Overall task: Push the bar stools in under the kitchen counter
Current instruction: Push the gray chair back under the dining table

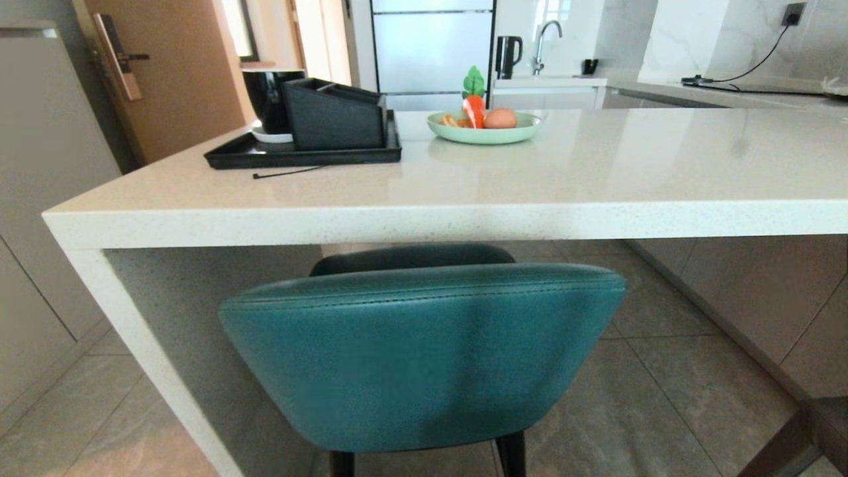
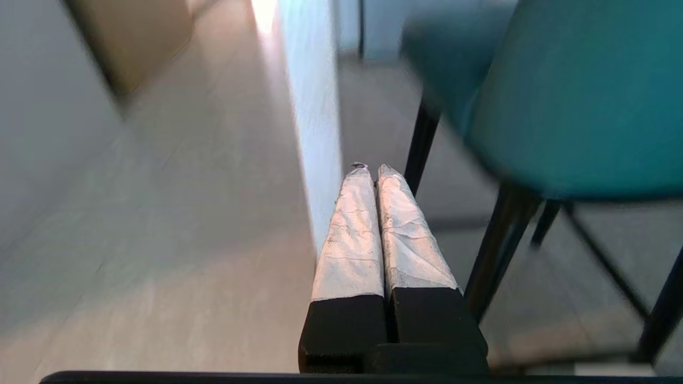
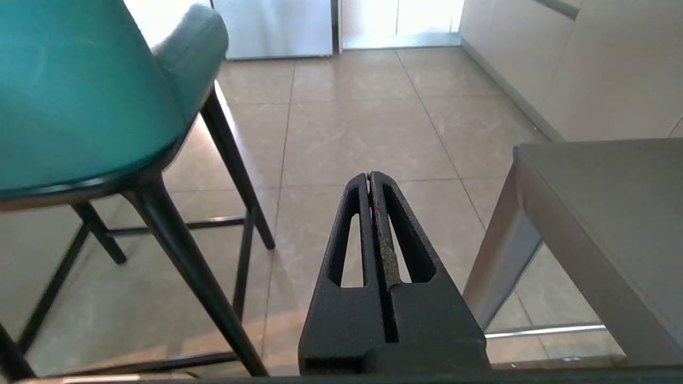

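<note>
In the head view the teal stool [image 1: 424, 351] fills the lower centre of the frame, its rounded back toward the camera and its seat partly tucked beneath the front edge of the white tabletop [image 1: 596, 179], which spans the frame from left to right. The slab end panel [image 1: 165, 344] drops to the floor at lower left, just beside the stool. On the tabletop, upper left of centre, a black tray [image 1: 265, 156] carries a black box [image 1: 334, 116] and a dark cup [image 1: 265, 99]; to its right sits a pale green plate [image 1: 483, 134] with an egg [image 1: 500, 118] and a carrot-like piece. Neither arm shows in this view.

In the left wrist view the left hand [image 2: 373, 170] is closed, its white-wrapped fingers [image 2: 349, 234] pressed together and gripping nothing. It hangs low, between the end panel in the centre of the frame and the teal stool's black legs [image 2: 496, 245] at right.

In the right wrist view the right hand [image 3: 370, 176] is also closed and empty, its black fingers [image 3: 405, 234] meeting at the tips. It sits low over the tiled floor [image 3: 347, 133], with the teal stool at the left of the frame and the grey stool [image 3: 608, 213] at the right, touching neither.
</note>
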{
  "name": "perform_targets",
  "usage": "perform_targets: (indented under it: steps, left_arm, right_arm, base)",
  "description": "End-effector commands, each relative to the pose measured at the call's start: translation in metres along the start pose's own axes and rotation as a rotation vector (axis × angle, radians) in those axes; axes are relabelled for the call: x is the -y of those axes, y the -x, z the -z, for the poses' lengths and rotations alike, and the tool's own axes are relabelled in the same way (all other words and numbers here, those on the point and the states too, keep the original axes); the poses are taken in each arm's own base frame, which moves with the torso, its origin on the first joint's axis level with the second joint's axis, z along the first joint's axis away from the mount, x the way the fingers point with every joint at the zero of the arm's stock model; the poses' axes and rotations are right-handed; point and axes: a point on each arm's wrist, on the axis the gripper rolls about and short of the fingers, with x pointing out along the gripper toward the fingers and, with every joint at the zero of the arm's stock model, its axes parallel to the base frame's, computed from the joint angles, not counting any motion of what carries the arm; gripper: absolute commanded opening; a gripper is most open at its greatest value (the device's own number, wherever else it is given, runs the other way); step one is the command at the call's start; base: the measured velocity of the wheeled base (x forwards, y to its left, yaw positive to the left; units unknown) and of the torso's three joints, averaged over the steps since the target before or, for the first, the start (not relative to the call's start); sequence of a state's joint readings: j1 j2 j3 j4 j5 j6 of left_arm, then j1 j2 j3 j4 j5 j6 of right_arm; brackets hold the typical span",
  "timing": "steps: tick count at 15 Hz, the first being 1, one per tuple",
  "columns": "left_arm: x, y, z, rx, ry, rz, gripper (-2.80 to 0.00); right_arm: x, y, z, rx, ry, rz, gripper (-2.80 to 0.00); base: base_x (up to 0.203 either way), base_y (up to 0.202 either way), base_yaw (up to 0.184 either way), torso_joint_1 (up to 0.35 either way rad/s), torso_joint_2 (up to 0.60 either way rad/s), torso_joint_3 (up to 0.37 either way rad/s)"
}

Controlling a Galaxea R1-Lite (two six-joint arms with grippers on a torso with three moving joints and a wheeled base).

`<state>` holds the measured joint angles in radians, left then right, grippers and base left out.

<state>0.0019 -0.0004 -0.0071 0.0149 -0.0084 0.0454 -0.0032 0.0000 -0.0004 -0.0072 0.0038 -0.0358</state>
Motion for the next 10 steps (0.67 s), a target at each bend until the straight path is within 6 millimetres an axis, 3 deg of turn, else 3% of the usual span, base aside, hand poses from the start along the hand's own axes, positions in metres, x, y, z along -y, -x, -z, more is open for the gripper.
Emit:
perform_targets:
  steps: [1,3,6,10]
  left_arm:
    - [-0.0002,0.0015,0.0013,-0.05,-0.007,-0.015,-2.8]
    - [0.0003,0.001,0.0009,-0.034,-0.06,0.013,-2.8]
    - [-0.0002,0.001,0.0004,-0.031,0.04,-0.009,-2.8]
    - [-0.0004,-0.0001,-0.0006,0.002,0.049,-0.019,-2.8]
  right_arm:
    - [-0.0001,-0.0005,0.0014,-0.007,0.005,-0.001,-2.8]
    - [-0.0001,-0.0005,0.0013,-0.006,0.005,-0.001,-2.8]
    - [-0.0001,-0.0005,0.0012,-0.005,-0.001,-0.001,-2.8]
    - [-0.0001,-0.0005,0.0012,-0.005,0.0,-0.002,-2.8]
  base:
    - [0.0,0.0,0.0,0.0,0.0,0.0]
    - [0.0,0.0,0.0,0.0,0.0,0.0]
    - [0.0,0.0,0.0,0.0,0.0,0.0]
    - [-0.018,0.0,-0.001,0.001,0.0,0.001]
